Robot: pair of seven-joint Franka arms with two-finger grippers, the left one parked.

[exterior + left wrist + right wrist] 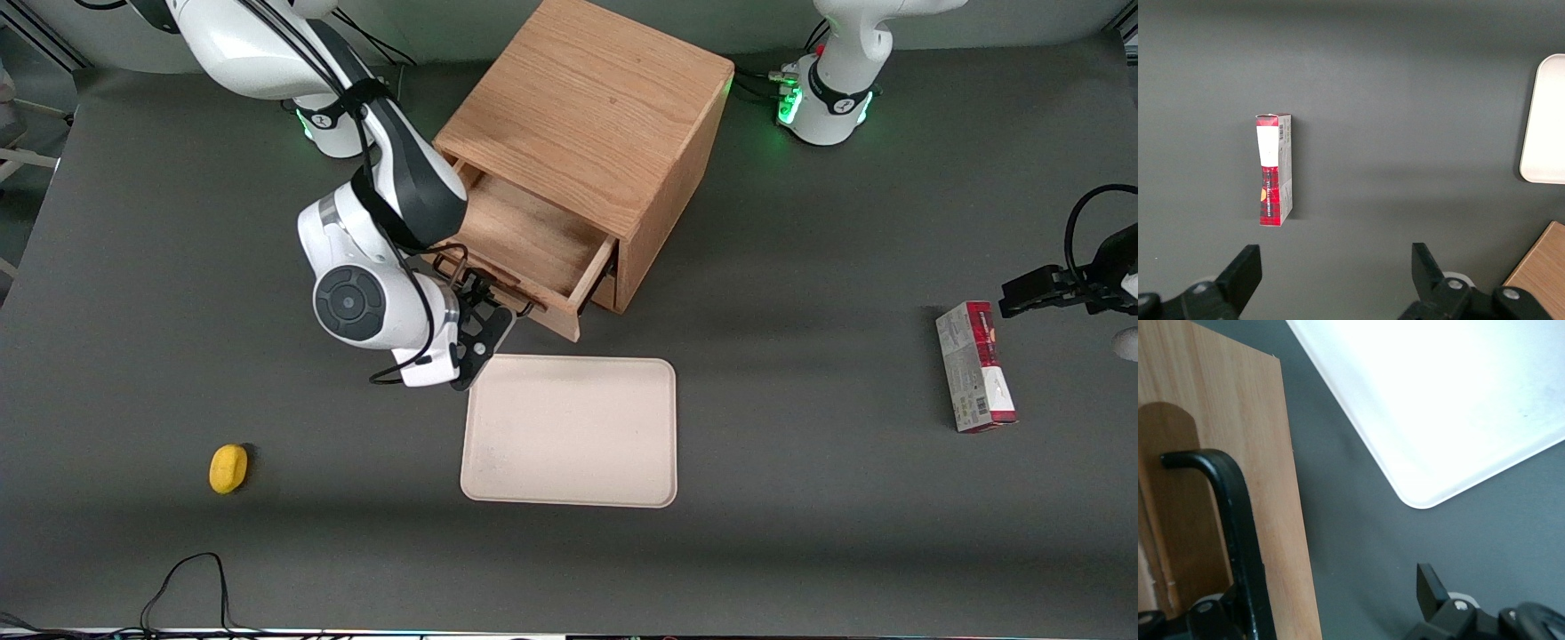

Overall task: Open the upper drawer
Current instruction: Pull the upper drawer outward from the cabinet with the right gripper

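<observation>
From the front: upper drawer (pixel 533 244) of the oak cabinet (pixel 591 107) already drawn well out, its floor bare to the camera, its front panel just beside the gripper (pixel 484 307). Gripper set at the working-arm end of the black bar handle (pixel 493 283), fingers spread around the bar rather than clamped on it, as far as can be judged. Cream tray (pixel 571 431) on the desk (pixel 800 533) close below the gripper, nearer the camera. Yellow object (pixel 228 468) well apart from the gripper, toward the working arm's end; red and white carton (pixel 975 366) far off toward the parked arm's end.

From the left wrist: only the carton (pixel 1274 170), a tray corner (pixel 1546 127) and a cabinet edge (pixel 1541 277); nothing of the drawer's travel.

From the right wrist: bar handle (pixel 1238 533) running past one finger (pixel 1429 587), oak drawer front (pixel 1218 420) against it, jaws wide with a clear gap, tray (pixel 1438 407) close by.

To finish well: pull straight along the drawer's line, not sideways, to avoid racking it. Keep the bar seated deep between the fingers. Mind the tray edge under the wrist. Probably little travel left; ease off before the stop.
</observation>
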